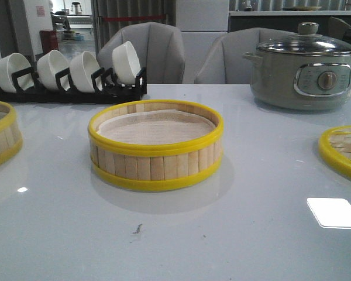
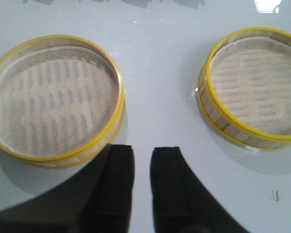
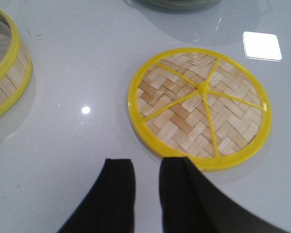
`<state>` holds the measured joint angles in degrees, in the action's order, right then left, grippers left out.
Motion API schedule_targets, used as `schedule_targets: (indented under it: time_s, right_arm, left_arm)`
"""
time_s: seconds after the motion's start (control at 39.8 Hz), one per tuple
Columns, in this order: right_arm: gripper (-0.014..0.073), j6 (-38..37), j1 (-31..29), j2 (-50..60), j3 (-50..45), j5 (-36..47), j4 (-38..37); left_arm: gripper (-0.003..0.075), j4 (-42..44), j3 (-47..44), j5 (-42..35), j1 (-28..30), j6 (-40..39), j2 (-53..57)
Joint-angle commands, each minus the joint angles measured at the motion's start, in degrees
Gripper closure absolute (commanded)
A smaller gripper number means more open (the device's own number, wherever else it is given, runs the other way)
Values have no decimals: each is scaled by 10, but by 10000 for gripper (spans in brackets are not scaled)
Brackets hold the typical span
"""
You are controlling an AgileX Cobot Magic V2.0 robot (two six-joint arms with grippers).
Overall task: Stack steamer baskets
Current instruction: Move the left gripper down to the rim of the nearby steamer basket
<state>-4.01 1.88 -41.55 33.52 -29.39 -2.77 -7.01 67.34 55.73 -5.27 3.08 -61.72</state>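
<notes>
Two grey chairs point(image 1: 181, 55) stand behind the glossy white table point(image 1: 251, 234).

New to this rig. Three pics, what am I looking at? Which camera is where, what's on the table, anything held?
It's a two-armed robot. One picture looks forward over the white table; the other two come from cameras on each wrist, the black fingers showing at the bottom edge.

On the table: the middle steamer basket, a second steamer basket at the left, a woven lid at the right, an electric pot and a rack of white bowls behind.

The left gripper and right gripper are both open, holding nothing.
</notes>
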Motion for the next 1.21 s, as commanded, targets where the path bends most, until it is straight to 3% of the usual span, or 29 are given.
schedule_targets:
  time_s: [0.0,0.1,0.88,1.18]
  right_arm:
    - [242,3,0,0,23,46,-10]
    - [265,3,0,0,23,45,-10]
    - [281,2,0,0,22,45,-10]
    - [281,2,0,0,21,46,-10]
  left_arm:
    - [225,-20,20,-30,-1,3,-7]
    - [107,-36,20,-27,-1,3,-28]
    - [122,-35,23,-222,-1,3,-313]
    - [122,-33,100,-232,-1,3,-411]
